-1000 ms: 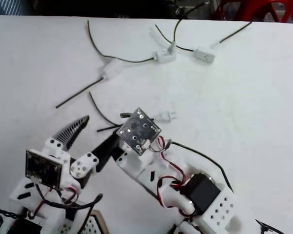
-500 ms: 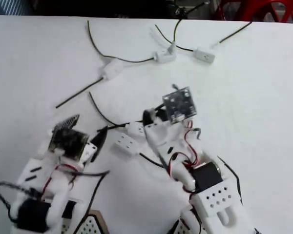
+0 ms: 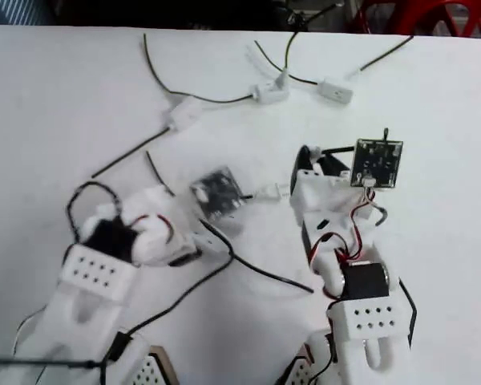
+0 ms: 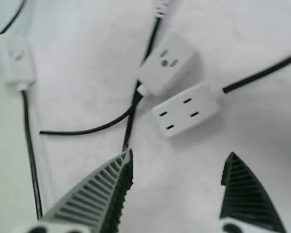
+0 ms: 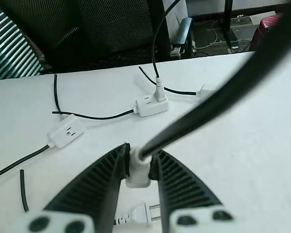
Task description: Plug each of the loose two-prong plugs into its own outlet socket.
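Held plug: the held plug (image 5: 137,172) is a white body pinched between the fingers of the right gripper (image 5: 138,153). Its black cord (image 5: 208,104) rises past the camera, and the prongs are hidden (so their heading cannot be told).
Loose plug: the loose plug (image 3: 266,191) lies flat on the table (image 3: 433,120) just beside the right gripper. Its long axis runs crosswise, with the prongs toward that gripper.
Nearest sockets: a two-outlet block (image 4: 184,110) and a single socket (image 4: 167,63) lie close together under the left gripper (image 4: 179,155), whose fingers are spread wide and hold nothing.
Key relation: these sockets lie beyond the loose plug from the right fingers, on the left arm's side. The left arm is nearer and could probably steady them.
Change: the left arm has swung in over the sockets. The right arm has drawn away to its own side, uncovering the loose plug, which has not moved.
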Robot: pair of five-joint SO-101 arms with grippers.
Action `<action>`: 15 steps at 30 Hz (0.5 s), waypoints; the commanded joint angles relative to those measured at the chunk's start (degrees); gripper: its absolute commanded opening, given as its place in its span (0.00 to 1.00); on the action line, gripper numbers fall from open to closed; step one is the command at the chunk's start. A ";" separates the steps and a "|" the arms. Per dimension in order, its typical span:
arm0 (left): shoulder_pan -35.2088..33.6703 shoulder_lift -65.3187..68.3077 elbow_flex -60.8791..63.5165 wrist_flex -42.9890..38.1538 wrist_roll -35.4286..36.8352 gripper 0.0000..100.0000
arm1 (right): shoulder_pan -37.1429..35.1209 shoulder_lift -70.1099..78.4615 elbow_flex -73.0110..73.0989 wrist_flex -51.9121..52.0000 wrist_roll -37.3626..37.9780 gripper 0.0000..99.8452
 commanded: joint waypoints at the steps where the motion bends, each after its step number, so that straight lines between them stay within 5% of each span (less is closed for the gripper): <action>1: 6.20 7.16 -3.16 -0.26 -10.02 0.30 | 0.66 -0.48 -0.35 -1.19 -0.53 0.02; 6: 8.04 12.44 -3.34 -2.37 -18.55 0.30 | 0.66 -0.48 -0.35 -1.19 -0.53 0.02; 15: 7.87 18.59 -3.08 -9.14 -23.56 0.30 | 0.66 -0.48 -0.35 -1.01 -0.35 0.02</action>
